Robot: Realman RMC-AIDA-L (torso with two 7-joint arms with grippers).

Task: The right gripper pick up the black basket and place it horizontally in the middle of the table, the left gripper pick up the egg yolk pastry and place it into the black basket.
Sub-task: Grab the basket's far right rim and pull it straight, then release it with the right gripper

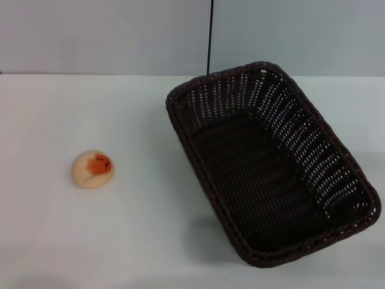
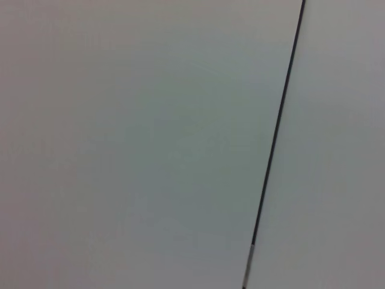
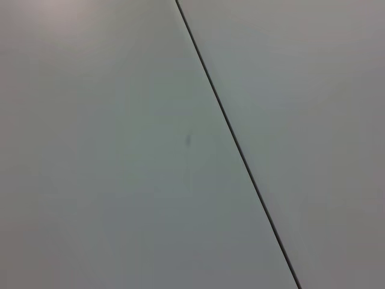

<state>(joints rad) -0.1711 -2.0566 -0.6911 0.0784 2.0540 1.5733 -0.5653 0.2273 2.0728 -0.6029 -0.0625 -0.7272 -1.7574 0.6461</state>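
The black basket [image 1: 271, 162] is a large dark woven rectangle on the right half of the white table [image 1: 138, 241], lying at a slant with one short end toward the back and the other toward the front right. It holds nothing. The egg yolk pastry [image 1: 93, 169], a small cream dome with an orange-red patch, sits alone on the table's left side, well apart from the basket. Neither gripper shows in any view. Both wrist views show only a plain grey wall with a thin dark seam [image 2: 274, 138] [image 3: 234, 144].
A grey wall [image 1: 108, 36] stands behind the table's back edge, with a thin dark vertical seam [image 1: 210, 36] above the basket. Bare tabletop lies between the pastry and the basket.
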